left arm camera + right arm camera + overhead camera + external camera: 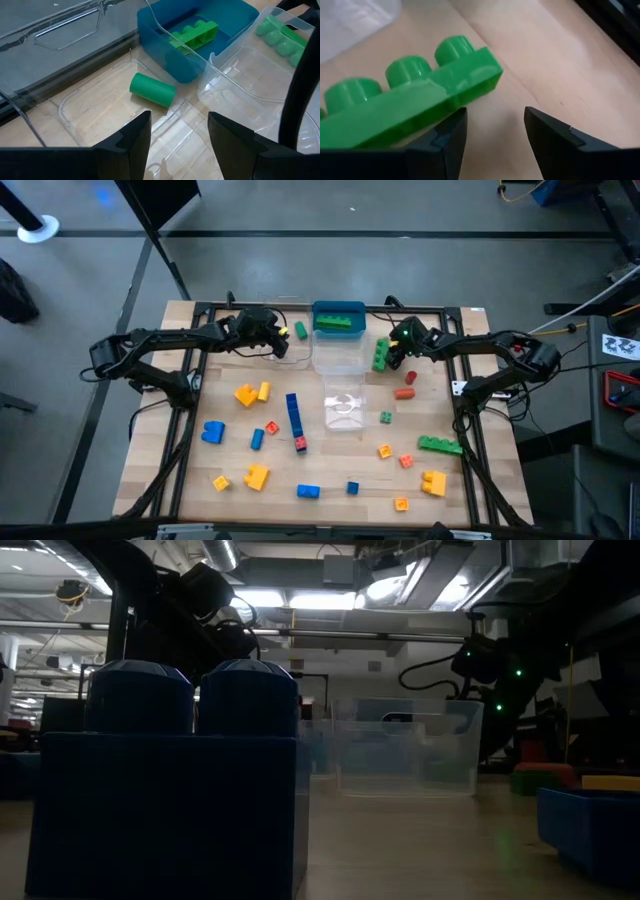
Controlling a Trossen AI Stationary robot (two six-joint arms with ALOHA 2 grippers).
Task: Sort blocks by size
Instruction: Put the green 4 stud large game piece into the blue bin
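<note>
Nearest low camera: big dark-blue block (165, 785), two studs up, filling the near left of the low view.
Right gripper (495, 132): at 2 o'clock on the table (330, 470); fingers parted; a long green brick (405, 107) lies tilted across one finger. It is not gripped.
Same brick from above: green brick (382, 355) just beside the right gripper (398, 352), right of the clear tubs.
Left gripper (177, 132): at 11 o'clock, over a clear tub (100, 107); fingers apart, nothing between them.
In that tub: one small green cylinder block (152, 90) on its side.
Teal tray (339, 317): at 12 o'clock, holds a green studded bar (192, 34).
Middle tub (345, 408): clear, centre of table.
Loose blocks: long blue bar (294, 415) at centre left; green bar (439, 445) at 4 o'clock; yellow pair (251, 393) at 9 o'clock; other small ones toward 6 o'clock.
</note>
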